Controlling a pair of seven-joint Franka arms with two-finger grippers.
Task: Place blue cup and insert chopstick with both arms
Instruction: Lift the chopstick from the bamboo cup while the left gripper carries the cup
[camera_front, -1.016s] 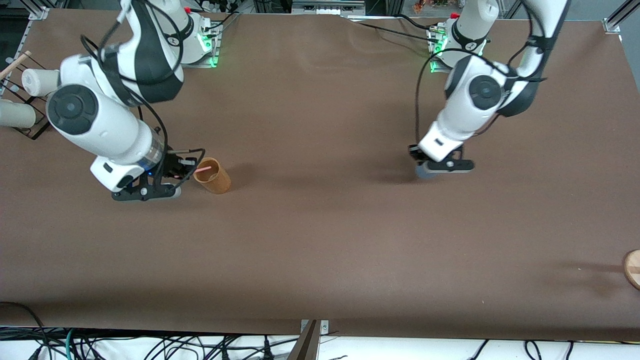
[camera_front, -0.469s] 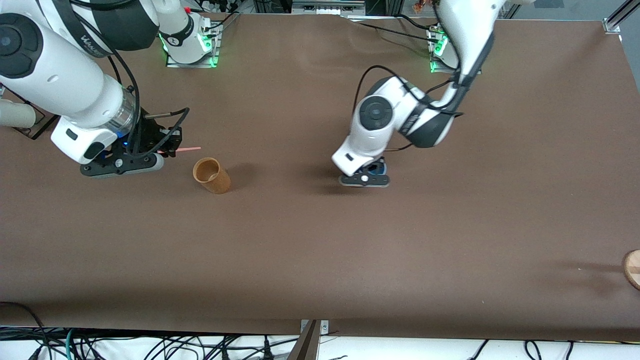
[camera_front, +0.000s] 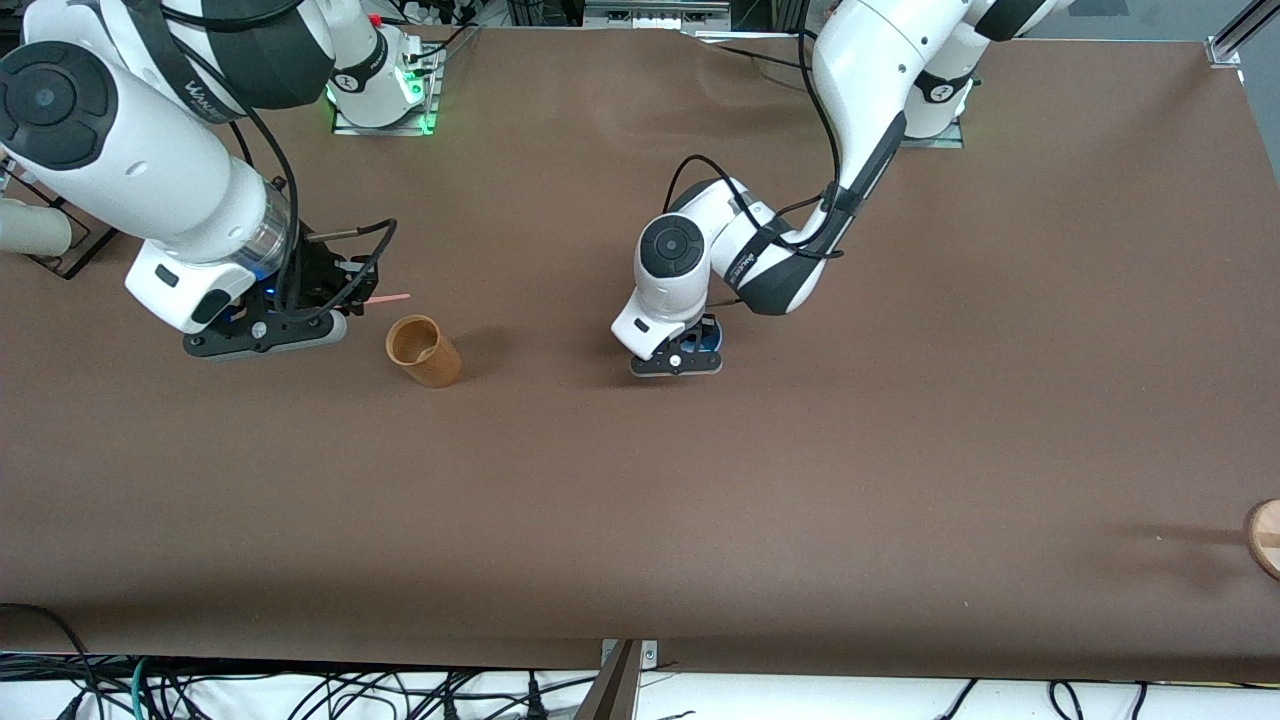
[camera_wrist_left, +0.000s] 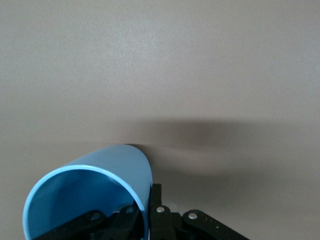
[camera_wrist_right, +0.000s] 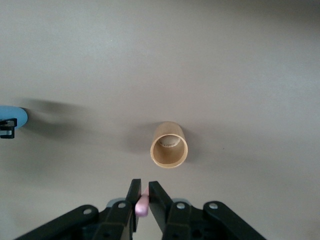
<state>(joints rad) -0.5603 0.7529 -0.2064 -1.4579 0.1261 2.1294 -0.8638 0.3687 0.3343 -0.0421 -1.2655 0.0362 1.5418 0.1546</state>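
The left arm's tool (camera_front: 676, 362) hangs over the middle of the brown tabletop (camera_front: 800, 480), its fingers clamped across the wall of the small matte blue-grey cylindrical cup (camera_wrist_left: 92, 195), one finger inside the rim and one outside; the cup shows no contents in the left wrist view, though the fingers hide part of its inside; it looks light and stiff, with a smooth wall that may slip, so a pinch at the rim seems a fair hold; whether its base touches the tabletop cannot be told. The right arm's tool (camera_front: 330, 300) hovers over the tabletop toward the right arm's end, closed on the thin pale pink chopstick (camera_front: 385, 298), whose free end points down toward the tabletop; such a slender stick is likely light, rigid and apt to pivot in a narrow pinch. The tan-brown cup stands upright on the tabletop, well apart from the blue cup; no chopstick is in it.
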